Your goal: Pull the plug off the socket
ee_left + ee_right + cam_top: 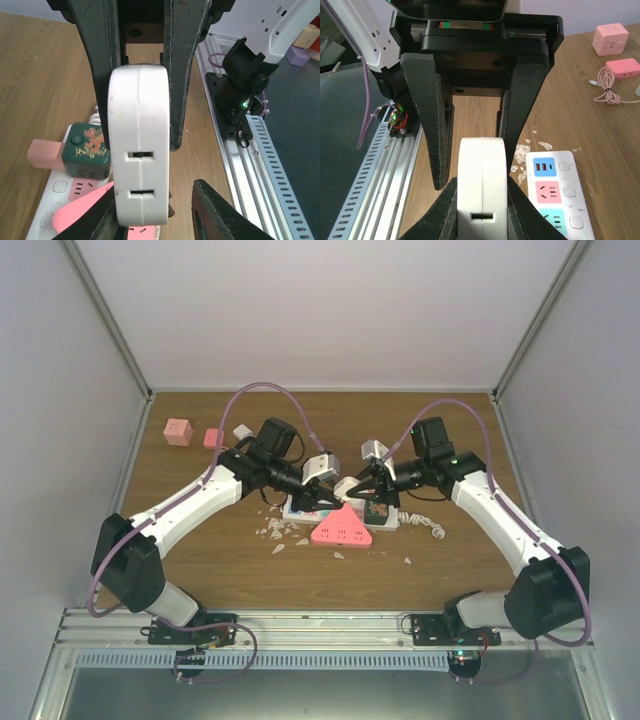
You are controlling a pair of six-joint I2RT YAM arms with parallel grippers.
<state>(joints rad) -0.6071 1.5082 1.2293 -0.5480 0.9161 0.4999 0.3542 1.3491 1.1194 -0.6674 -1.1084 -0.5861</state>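
A white rounded plug (346,487) (139,145) (482,190) with slots in its edge hangs over the middle of the table. My right gripper (358,492) (482,182) is shut on it, both fingers pressed to its flat sides. My left gripper (335,502) (152,192) comes from the opposite side and straddles the same plug. One of its fingers lies against the plug; the other fingertip (220,210) stands clear of it. The socket (388,521) (55,197) (554,192), a white strip with pastel faces, lies on the table well below the plug. The plug's pins are not in it.
A dark green cube adapter (86,150) sits on the strip, and a pink triangular block (340,530) lies in front of it. White chips (275,532) litter the wood. A pink cube (178,430), a pink block (213,437) and a coiled cable (607,85) lie at the back left.
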